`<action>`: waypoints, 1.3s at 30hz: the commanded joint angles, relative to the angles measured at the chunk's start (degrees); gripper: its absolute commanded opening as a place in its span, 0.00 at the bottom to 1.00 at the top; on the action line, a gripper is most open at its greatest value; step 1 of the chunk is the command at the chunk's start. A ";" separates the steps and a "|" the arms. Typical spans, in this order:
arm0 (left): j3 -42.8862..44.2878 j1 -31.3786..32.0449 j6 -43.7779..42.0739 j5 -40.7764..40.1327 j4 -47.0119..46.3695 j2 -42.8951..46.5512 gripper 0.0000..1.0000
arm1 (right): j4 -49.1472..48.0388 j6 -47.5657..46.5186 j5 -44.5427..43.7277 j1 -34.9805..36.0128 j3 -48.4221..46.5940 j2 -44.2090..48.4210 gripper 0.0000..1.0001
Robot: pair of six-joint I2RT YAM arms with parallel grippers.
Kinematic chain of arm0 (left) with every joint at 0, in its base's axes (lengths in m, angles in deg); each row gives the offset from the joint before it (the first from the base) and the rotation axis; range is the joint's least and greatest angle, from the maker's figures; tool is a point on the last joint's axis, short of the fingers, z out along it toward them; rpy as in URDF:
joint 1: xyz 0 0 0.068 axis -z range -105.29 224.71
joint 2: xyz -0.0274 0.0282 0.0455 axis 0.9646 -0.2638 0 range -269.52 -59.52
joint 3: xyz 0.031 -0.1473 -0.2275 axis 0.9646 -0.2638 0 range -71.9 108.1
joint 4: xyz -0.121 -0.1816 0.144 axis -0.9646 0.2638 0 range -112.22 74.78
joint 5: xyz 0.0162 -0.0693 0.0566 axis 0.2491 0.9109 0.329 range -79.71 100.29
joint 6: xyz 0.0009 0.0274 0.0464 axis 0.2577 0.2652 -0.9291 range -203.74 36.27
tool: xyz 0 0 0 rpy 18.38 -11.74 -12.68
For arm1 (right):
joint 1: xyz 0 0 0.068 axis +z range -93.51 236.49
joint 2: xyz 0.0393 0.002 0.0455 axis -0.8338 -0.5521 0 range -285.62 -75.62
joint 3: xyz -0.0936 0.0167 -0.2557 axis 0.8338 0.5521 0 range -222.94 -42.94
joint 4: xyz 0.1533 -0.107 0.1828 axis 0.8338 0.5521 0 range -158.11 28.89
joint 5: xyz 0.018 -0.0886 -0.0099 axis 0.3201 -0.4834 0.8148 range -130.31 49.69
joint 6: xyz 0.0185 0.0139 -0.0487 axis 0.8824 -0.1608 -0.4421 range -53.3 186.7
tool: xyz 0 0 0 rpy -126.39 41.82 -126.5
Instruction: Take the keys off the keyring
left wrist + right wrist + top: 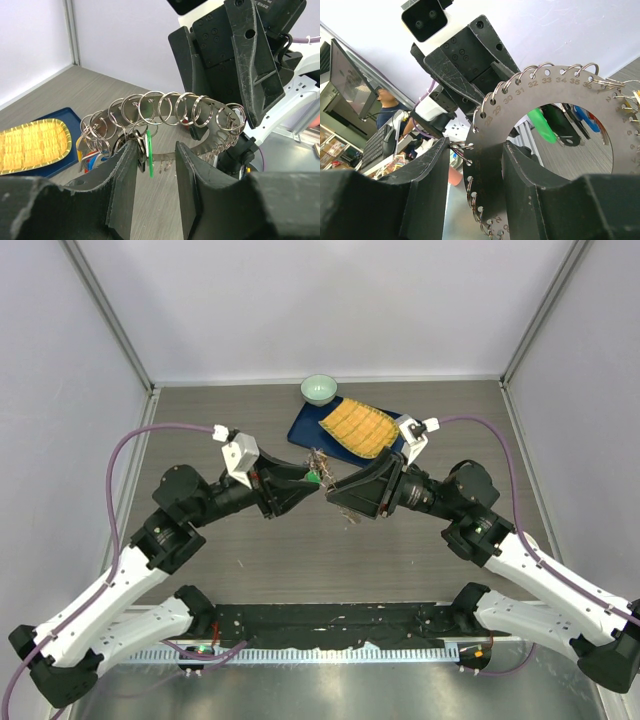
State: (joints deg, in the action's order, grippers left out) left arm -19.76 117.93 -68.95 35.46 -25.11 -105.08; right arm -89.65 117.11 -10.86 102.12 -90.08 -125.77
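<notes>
Keyring (550, 80) up off the table (250, 560), hanging in the air at mid-table between the two grippers. It's a flat numbered metal band fringed with small wire loops and keys (583, 117). Right gripper (477, 150) has the band's edge grasped between its fingers. Left gripper (157, 147) faces it from the opposite side, jaws parted, with a green key (149, 150) dangling in the gap and one finger against the dark key heads. Behind them lies a blue tray (305, 427) carrying a yellow mat (358, 427), with a pale bowl (319, 389) just beyond.
</notes>
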 commanded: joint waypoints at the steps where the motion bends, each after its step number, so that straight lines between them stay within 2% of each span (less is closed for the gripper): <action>1: 0.24 0.81 -0.72 -1.44 -2.47 -0.84 0.39 | -4.04 -1.28 -1.50 -0.19 -0.77 1.55 0.10; 5: 0.07 1.25 -1.25 -1.53 -2.64 -1.20 0.38 | -3.95 -1.28 -1.50 -0.19 -0.68 1.81 0.09; 8: 0.24 1.43 -1.69 -1.52 -2.73 -1.72 0.31 | -4.12 -1.28 -1.50 -0.19 -0.59 1.72 0.09; 11: 0.51 1.43 -2.48 -0.74 -2.82 -1.81 0.04 | -4.56 -1.28 -1.42 -0.19 -0.24 1.81 0.09; 12: 0.59 1.43 -2.57 -0.82 -2.38 -1.73 0.00 | -4.91 -1.37 -1.42 -0.19 0.02 1.90 0.09; 19: 3.84 1.43 -4.24 -3.10 3.85 2.14 0.00 | -6.15 -3.12 -4.31 -0.19 2.22 2.87 0.20; 23: 7.71 1.43 -5.99 -3.20 11.67 1.88 0.00 | -4.22 -5.06 -4.84 -0.19 2.92 2.43 0.31; 25: 8.24 1.51 -6.17 -2.06 12.47 1.62 0.00 | -3.08 -6.81 -5.10 -0.19 3.01 2.43 0.39; 27: 8.07 1.43 -5.29 -1.62 12.48 1.44 0.00 | 0.35 -8.13 -5.63 -0.19 2.58 2.43 0.43; 31: 7.45 1.43 -5.03 -1.44 10.54 1.44 0.00 | 6.85 -13.13 -6.42 -0.19 1.00 3.13 0.58; 33: 7.89 1.43 -5.38 -1.79 10.45 1.27 0.00 | 13.78 -15.86 -7.21 -0.19 -0.23 3.39 0.62; 34: 8.15 1.43 -5.56 -1.96 10.45 1.09 0.00 | 16.50 -17.26 -8.70 -0.19 -1.72 3.57 0.68; 35: 8.59 1.43 -5.64 -2.05 10.37 0.91 0.00 | 21.14 -19.80 -9.41 -0.19 -2.43 3.83 0.69; 39: 8.68 1.51 -6.00 -2.05 10.19 0.30 0.00 | 29.35 -23.86 -13.62 -0.19 -5.07 5.06 0.75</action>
State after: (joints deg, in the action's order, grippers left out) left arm -13.95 119.20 -73.93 32.86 -11.13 -104.65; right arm -70.70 100.81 -19.12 102.12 -90.16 -123.03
